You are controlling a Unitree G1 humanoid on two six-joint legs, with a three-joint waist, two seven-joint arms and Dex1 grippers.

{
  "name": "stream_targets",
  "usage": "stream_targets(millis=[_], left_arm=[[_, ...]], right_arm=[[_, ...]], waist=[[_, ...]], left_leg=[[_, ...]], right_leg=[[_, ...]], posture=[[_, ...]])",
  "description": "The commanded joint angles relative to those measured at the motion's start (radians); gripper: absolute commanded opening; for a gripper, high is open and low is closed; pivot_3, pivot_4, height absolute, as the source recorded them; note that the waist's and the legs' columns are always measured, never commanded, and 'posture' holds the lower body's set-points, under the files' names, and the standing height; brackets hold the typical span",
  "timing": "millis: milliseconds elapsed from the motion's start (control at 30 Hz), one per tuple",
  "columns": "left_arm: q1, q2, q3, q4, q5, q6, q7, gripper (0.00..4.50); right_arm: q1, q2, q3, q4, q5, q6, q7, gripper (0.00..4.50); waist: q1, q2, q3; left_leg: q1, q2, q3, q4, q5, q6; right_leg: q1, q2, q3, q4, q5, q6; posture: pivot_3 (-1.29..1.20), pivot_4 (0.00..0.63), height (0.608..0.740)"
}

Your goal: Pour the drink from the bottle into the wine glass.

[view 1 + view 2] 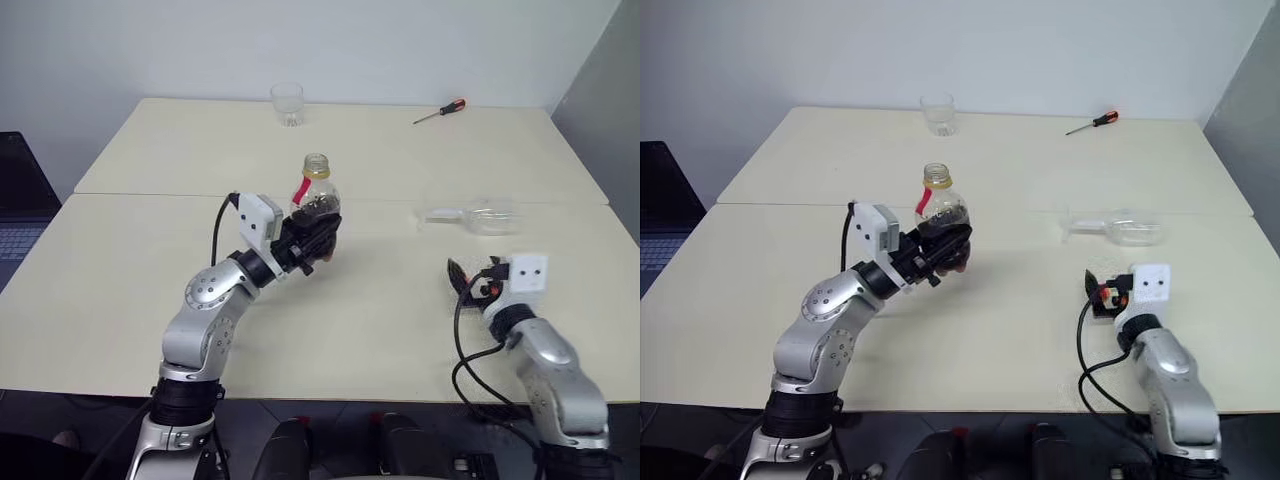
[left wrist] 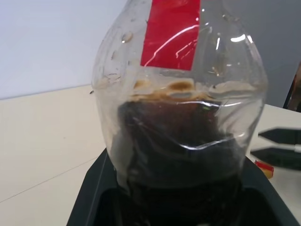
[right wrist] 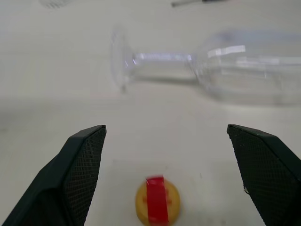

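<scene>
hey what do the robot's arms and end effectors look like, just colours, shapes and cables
Both arms are silver-grey metal with rounded joint housings and black wrist sections. Each wrist carries a white boxy camera block. The left end effector and right end effector have two black fingers; the right fingers show cross-hatched pads. Black cables loop beside each forearm, and the right wrist shows small red-orange parts.

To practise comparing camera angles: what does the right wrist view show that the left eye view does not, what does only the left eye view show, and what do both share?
Right wrist view alone: the small yellow cap with a red strip on the table between the open right pincer fingers. Left eye view alone: the left pincer shut on the squat clear plastic bottle of dark drink, a short clear tumbler and a red-handled screwdriver. Both: the clear stemmed wine glass lying on its side on the cream table.
</scene>
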Motion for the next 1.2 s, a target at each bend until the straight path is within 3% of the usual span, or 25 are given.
stream_targets(millis=[33, 300, 533, 967, 1167, 1200], left_arm=[[0.014, 0.0, 0.042, -0.04, -0.005, -0.022, 0.038, 1.95], [-0.041, -0.001, 0.164, 0.15, 0.111, -0.135, 0.255, 1.95], [-0.146, 0.069, 0.248, 0.469, 0.205, -0.331, 0.339, 1.95], [-0.351, 0.179, 0.298, 1.037, 0.263, -0.675, 0.391, 1.95], [-0.414, 0.175, 0.298, 1.17, 0.26, -0.735, 0.387, 1.95], [-0.412, 0.17, 0.3, 1.179, 0.256, -0.736, 0.389, 2.18]], right_arm=[[-0.005, -0.052, -0.01, -0.152, 0.082, 0.052, 0.072, 4.46], [-0.089, -0.191, 0.104, -0.214, 0.21, 0.051, 0.339, 4.46], [-0.217, -0.144, 0.223, -0.106, 0.201, -0.047, 0.465, 4.46], [-0.346, -0.021, 0.283, 0.026, 0.147, -0.072, 0.414, 4.46], [-0.352, -0.012, 0.271, 0.032, 0.139, -0.065, 0.396, 4.46], [-0.355, -0.013, 0.268, 0.033, 0.138, -0.065, 0.391, 4.49]], waist=[[0.0, 0.0, 0.0], [0.0, 0.0, 0.0], [0.001, -0.001, 0.0], [0.005, -0.003, -0.001], [0.001, -0.003, -0.001], [0.0, -0.003, -0.001]], left_leg=[[0.0, 0.0, 0.0, 0.0, 0.0, 0.0], [0.0, 0.0, 0.0, 0.001, 0.0, 0.0], [0.0, 0.0, 0.0, 0.001, 0.0, 0.0], [-0.001, -0.001, -0.002, 0.002, 0.0, 0.0], [-0.001, -0.001, -0.002, 0.002, 0.0, 0.0], [-0.001, -0.001, -0.002, 0.002, 0.0, 0.0]], right_leg=[[0.0, 0.0, 0.0, 0.0, 0.0, 0.0], [0.001, 0.0, -0.002, 0.0, 0.0, 0.0], [0.001, 0.001, -0.002, 0.0, 0.0, 0.0], [0.0, -0.001, -0.003, 0.0, 0.0, 0.0], [-0.001, -0.001, -0.003, 0.001, 0.0, 0.0], [-0.001, -0.001, -0.003, 0.001, 0.0, 0.0]], posture=[[0.0, 0.15, 0.74], [0.0, 0.15, 0.74], [0.0, 0.15, 0.74], [0.0, 0.15, 0.74], [0.0, 0.15, 0.74], [0.0, 0.15, 0.74]])
